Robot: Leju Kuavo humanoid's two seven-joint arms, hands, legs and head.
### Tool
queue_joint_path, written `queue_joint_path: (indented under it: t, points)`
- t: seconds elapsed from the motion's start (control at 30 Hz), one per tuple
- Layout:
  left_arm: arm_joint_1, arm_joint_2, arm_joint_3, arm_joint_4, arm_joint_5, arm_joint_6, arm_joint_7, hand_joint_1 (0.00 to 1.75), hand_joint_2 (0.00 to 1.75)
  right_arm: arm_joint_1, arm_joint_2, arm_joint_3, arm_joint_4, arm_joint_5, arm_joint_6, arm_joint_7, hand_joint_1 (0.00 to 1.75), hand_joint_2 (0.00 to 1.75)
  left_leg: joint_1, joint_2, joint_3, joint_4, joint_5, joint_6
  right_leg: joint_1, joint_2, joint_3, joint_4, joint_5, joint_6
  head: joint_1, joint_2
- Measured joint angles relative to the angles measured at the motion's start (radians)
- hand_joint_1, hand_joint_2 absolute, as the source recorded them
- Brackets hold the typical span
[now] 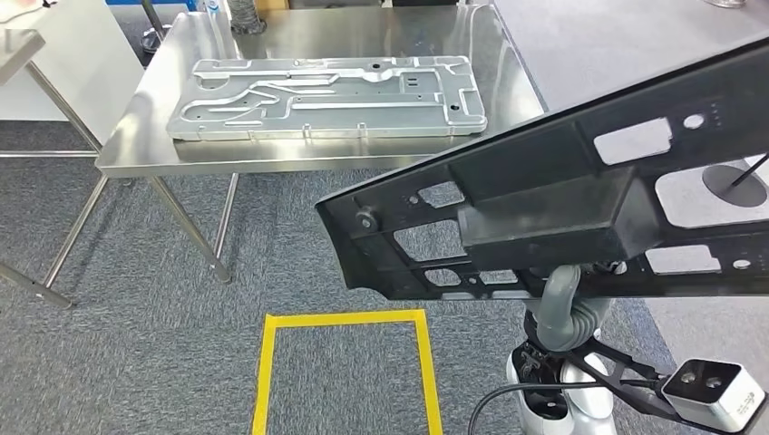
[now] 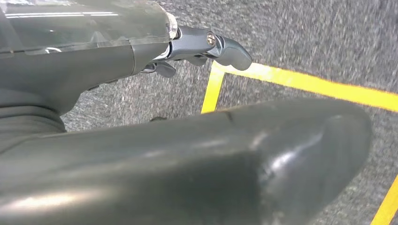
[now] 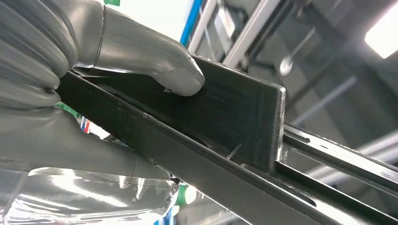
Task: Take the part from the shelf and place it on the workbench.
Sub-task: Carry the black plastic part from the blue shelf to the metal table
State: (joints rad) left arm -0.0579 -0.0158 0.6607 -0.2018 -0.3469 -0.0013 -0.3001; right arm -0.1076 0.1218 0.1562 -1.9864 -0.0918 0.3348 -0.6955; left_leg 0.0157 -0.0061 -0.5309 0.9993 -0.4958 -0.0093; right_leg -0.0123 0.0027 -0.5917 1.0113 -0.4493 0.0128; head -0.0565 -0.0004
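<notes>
A long black part [image 1: 562, 208] with cut-outs and a raised block hangs tilted close in front of me in the head view, right of the workbench [image 1: 508, 63]. My right arm [image 1: 567, 308] reaches up under it. In the right wrist view my right hand [image 3: 94, 93] grips the black part [image 3: 225, 112], its thumb pressed on the flat face and its fingers under the edge. My left hand [image 2: 155, 154] hangs over the carpet and holds nothing, with the dark fingers [image 2: 225, 47] well apart from the thumb.
A large silver machined plate [image 1: 326, 95] lies on the steel workbench top. Thin table legs [image 1: 186, 222] slant down to grey carpet. A yellow tape square [image 1: 345, 319] marks the floor before me. Another table's corner [image 1: 18, 45] stands at far left.
</notes>
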Motion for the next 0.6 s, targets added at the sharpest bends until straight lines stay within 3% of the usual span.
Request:
queue_joint_path:
  t: [0.07, 0.1, 0.2, 0.23, 0.27, 0.3, 0.37, 0.4, 0.47, 0.53, 0.6]
  points:
    - [-0.001, 0.0, 0.0, 0.0, -0.002, 0.0, 0.0, 0.0, 0.0, -0.002, 0.0, 0.0, -0.001, 0.0, -0.001, 0.0, 1.75, 1.75, 0.004, 0.001, 0.0, 0.017, -0.013, -0.011, -0.001, 0.001, 0.01, -0.007, -0.003, -0.015, 0.0, 0.0]
    - [-0.002, 0.0, 0.0, 0.0, -0.003, 0.0, 0.0, 0.0, 0.0, -0.004, 0.0, 0.001, -0.001, 0.0, -0.002, 0.0, 1.75, 1.75, 0.006, 0.002, -0.014, 0.054, -0.032, -0.014, -0.002, 0.001, 0.017, -0.01, -0.005, -0.022, 0.0, 0.0]
    - [-0.001, 0.0, 0.004, 0.0, -0.007, -0.001, -0.001, 0.0, 0.0, -0.006, 0.001, 0.004, 0.0, 0.0, -0.005, 0.0, 1.75, 1.75, 0.007, 0.002, -0.126, 0.256, -0.105, -0.018, 0.003, -0.001, 0.034, -0.013, -0.019, -0.036, 0.0, 0.0]
    - [0.001, 0.0, 0.005, 0.0, -0.008, -0.001, -0.001, 0.0, 0.0, -0.006, 0.001, 0.004, 0.0, 0.0, -0.007, 0.0, 1.75, 1.75, 0.006, 0.002, -0.16, 0.301, -0.11, -0.018, 0.005, 0.0, 0.04, -0.012, -0.025, -0.037, 0.0, 0.0]
    - [0.002, 0.001, 0.006, 0.0, -0.008, -0.001, -0.001, 0.0, 0.0, -0.006, 0.001, 0.004, 0.001, 0.0, -0.008, 0.0, 1.75, 1.75, 0.006, 0.002, -0.176, 0.308, -0.092, -0.017, 0.008, 0.001, 0.048, -0.012, -0.032, -0.038, 0.0, 0.0]
    - [0.003, 0.001, 0.006, 0.0, -0.008, -0.001, -0.001, 0.0, 0.0, -0.006, 0.0, 0.004, 0.001, 0.0, -0.01, 0.0, 1.75, 1.75, 0.006, 0.002, -0.175, 0.279, -0.056, -0.014, 0.01, 0.002, 0.059, -0.012, -0.04, -0.037, 0.0, 0.0]
    - [0.003, 0.001, 0.007, 0.0, -0.008, -0.001, 0.0, 0.0, 0.0, -0.007, 0.0, 0.005, 0.002, -0.001, -0.011, 0.0, 1.75, 1.75, 0.001, 0.002, -0.135, 0.151, 0.037, -0.002, 0.013, 0.003, 0.082, -0.012, -0.059, -0.033, 0.0, 0.0]
    - [0.003, 0.002, 0.008, 0.0, -0.008, -0.001, 0.0, 0.0, 0.0, -0.009, 0.0, 0.005, 0.002, -0.003, -0.012, 0.0, 1.75, 1.75, -0.002, 0.002, -0.113, 0.093, 0.063, 0.004, 0.015, 0.004, 0.089, -0.011, -0.067, -0.029, 0.0, 0.0]
    - [0.002, 0.003, 0.012, 0.0, -0.009, -0.001, 0.001, 0.0, 0.0, -0.014, 0.0, 0.005, 0.004, -0.007, -0.012, 0.0, 1.75, 1.75, -0.007, 0.001, -0.09, 0.036, 0.069, 0.013, 0.017, 0.006, 0.096, -0.009, -0.077, -0.018, 0.0, 0.0]
    - [0.001, 0.002, 0.017, 0.0, -0.008, -0.001, 0.001, 0.0, 0.0, -0.016, 0.0, 0.005, 0.006, -0.01, -0.012, 0.0, 1.75, 1.75, -0.005, 0.0, -0.08, 0.025, 0.058, 0.024, 0.017, 0.005, 0.101, -0.006, -0.081, -0.007, 0.0, 0.0]
    - [0.001, 0.002, 0.02, 0.0, -0.008, -0.001, 0.001, 0.0, 0.0, -0.02, 0.0, 0.005, 0.006, -0.013, -0.011, 0.0, 1.75, 1.75, -0.002, -0.001, -0.064, 0.019, 0.051, 0.035, 0.015, 0.003, 0.083, 0.038, -0.098, 0.003, 0.0, 0.0]
